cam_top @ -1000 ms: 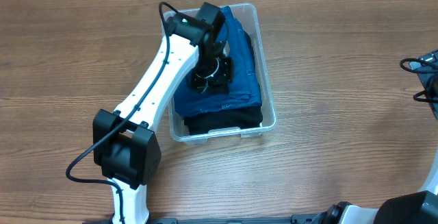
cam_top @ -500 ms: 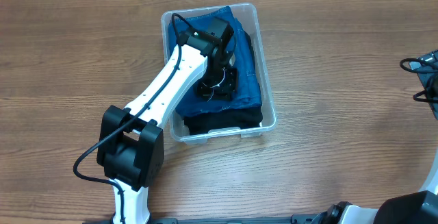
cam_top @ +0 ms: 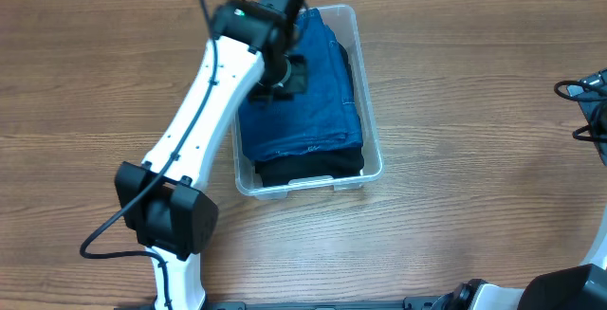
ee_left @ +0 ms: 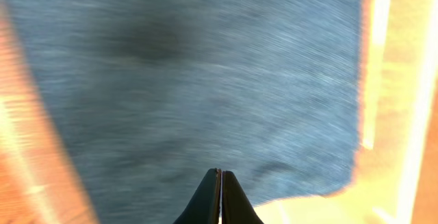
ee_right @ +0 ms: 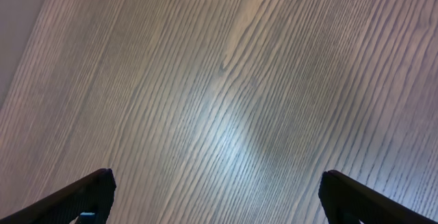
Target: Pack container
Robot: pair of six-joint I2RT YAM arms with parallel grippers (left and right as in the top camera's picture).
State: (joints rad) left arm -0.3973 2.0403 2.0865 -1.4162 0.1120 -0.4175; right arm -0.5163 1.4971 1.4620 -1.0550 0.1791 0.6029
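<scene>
The clear plastic container (cam_top: 372, 149) stands on the wooden table at centre. A folded blue cloth (cam_top: 322, 101) lies on top in it, over a black cloth (cam_top: 313, 166) that shows at the near end. My left gripper (cam_top: 283, 81) hovers over the far left part of the blue cloth; in the left wrist view its fingers (ee_left: 220, 183) are pressed together with nothing between them, above the blurred blue cloth (ee_left: 205, 80). My right gripper (ee_right: 215, 190) is wide open and empty over bare wood; only parts of the gripper and arm show in the overhead view.
Black cables (cam_top: 583, 97) on my right gripper show at the overhead view's right edge. The left arm's base (cam_top: 166, 220) stands at the near left of the container. Wooden table (cam_top: 474, 82) surrounds the container.
My left gripper has risen and drawn back toward the container's far left corner, off the middle of the blue cloth. The cloths and container have not moved.
</scene>
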